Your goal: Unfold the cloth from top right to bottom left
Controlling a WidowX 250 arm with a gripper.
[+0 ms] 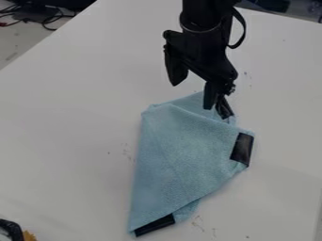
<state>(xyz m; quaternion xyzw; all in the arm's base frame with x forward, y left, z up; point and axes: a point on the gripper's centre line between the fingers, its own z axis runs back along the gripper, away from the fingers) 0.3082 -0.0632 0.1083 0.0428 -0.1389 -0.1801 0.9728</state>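
Note:
The black gripper [217,111] points down over the upper right part of the light blue cloth [179,150]. Its two fingers stand apart, with blue fabric showing between and below their tips; whether they touch it I cannot tell. The cloth lies folded over itself, with a narrow layer [189,101] showing along its top under the gripper. A black patch [242,149] marks its right corner, and another black patch [155,225] is at its lower left end.
The white table [69,122] extends around the cloth. A dark object with a yellow-orange part [29,236] sits at the lower left corner of the view. Cables [47,20] lie beyond the table's edge at the upper left.

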